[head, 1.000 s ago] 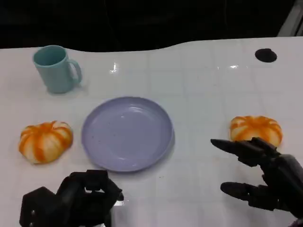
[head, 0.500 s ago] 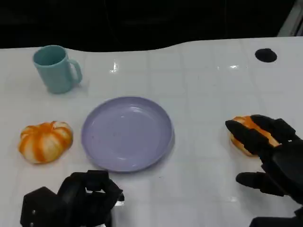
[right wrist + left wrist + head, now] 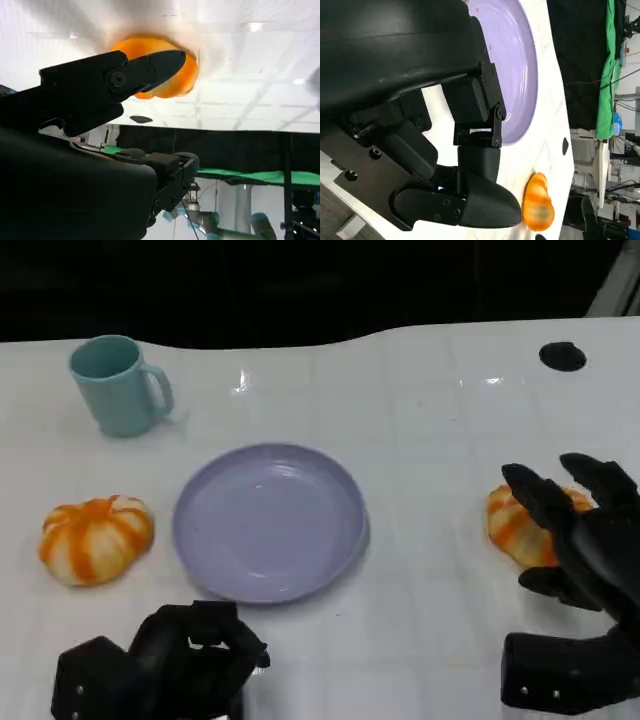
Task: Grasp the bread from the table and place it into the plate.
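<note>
bread (image 3: 512,525) is seen at the right side of the white tabletop (image 3: 430,430), well apart from the lilac plate (image 3: 268,520) that lies in the middle. a second orange-striped loaf (image 3: 96,538) is found to the plate's left, and a teal mug (image 3: 120,385) stands at the far left corner. the right hand (image 3: 580,540) is placed over the near side of the right-hand bread, its fingers (image 3: 535,498) spread wide and arched above the crust; in the right wrist view one of the fingers (image 3: 145,70) is seen across the bread's front, but whether the crust is touched cannot be told. nothing is judged to be gripped yet. the left hand (image 3: 165,665) is kept low at the near edge, its fingers curled in on nothing.

the step in hand is judged to be the closing of the grasp. it would be done well if the hand were lowered until the loaf sits deep between thumb and opposing fingers, and the closing were made gently and evenly, since a soft, rounded loaf is likely to be squashed or pushed away across the smooth tabletop by a one-sided press. a straight lift should be made before any carry towards the plate.
</note>
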